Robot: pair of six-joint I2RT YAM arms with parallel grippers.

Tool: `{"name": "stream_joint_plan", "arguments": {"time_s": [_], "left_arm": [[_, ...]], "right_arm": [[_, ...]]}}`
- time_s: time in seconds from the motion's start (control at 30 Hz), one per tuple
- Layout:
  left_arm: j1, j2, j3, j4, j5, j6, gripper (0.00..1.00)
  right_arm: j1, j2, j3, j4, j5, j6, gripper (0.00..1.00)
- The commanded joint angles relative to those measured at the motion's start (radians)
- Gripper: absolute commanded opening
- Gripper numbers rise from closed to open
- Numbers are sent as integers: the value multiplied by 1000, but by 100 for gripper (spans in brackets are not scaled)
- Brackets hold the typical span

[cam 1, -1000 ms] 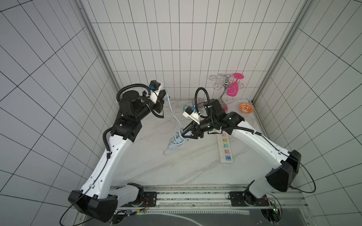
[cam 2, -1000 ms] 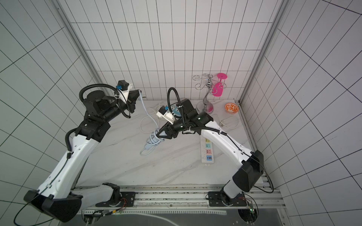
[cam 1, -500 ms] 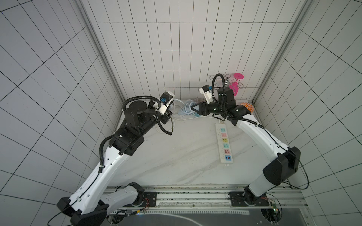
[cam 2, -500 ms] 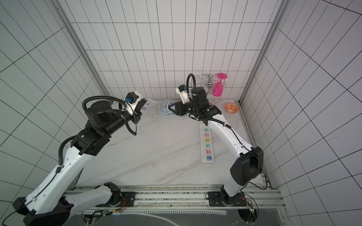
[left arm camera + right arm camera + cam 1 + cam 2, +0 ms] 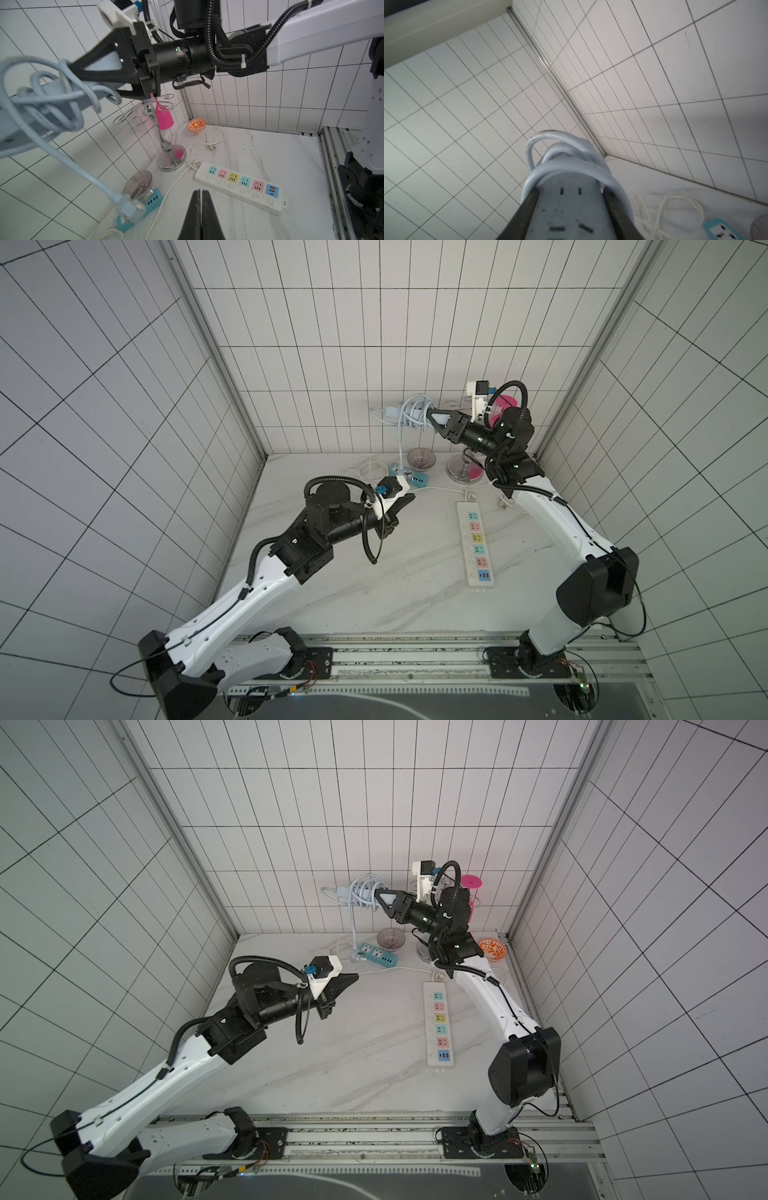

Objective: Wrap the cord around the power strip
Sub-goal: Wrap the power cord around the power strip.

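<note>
Pinches short pale grey-blue plastic power strip [image 5: 390,411] in right gripper [image 5: 433,416], high above far edge of bench [image 5: 374,572], probably to let thick grey-blue cord [image 5: 400,443], looped around it, hang free. Holds fingers of left gripper [image 5: 409,499] pressed together, empty.

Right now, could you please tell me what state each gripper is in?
Left gripper: shut, empty.
Right gripper: shut on the pale grey-blue rectangular power strip.
</note>
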Motion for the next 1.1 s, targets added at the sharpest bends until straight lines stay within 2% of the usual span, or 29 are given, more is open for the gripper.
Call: {"name": "stream_joint_plan", "arguments": {"time_s": [0.0,0.1,0.17,0.37,0.47,0.67,0.9,1.07], "left_arm": [[-1,19,-48,158,41,-4,0],[4,36,-84,210,4,7,0],[10,30,-112,239,-8,14,0],[77,-85,-205,373,-12,-88,1],[115,-140,-223,414,29,-157,17],[131,-183,-251,548,146,-254,33],[132,-96,-262,634,170,-331,37],[139,-57,-304,796,184,-427,35]], "right_arm": [[-13,-14,16,513,-120,311,0],[-22,-16,-40,727,-175,460,0],[-25,-31,-83,813,-193,505,0],[-28,-103,-188,843,-220,478,0],[-27,-139,-238,849,-240,469,0],[-25,-188,-296,876,-290,487,0],[-23,-192,-264,873,-310,492,0],[-21,-195,-262,871,-314,490,0]]}}
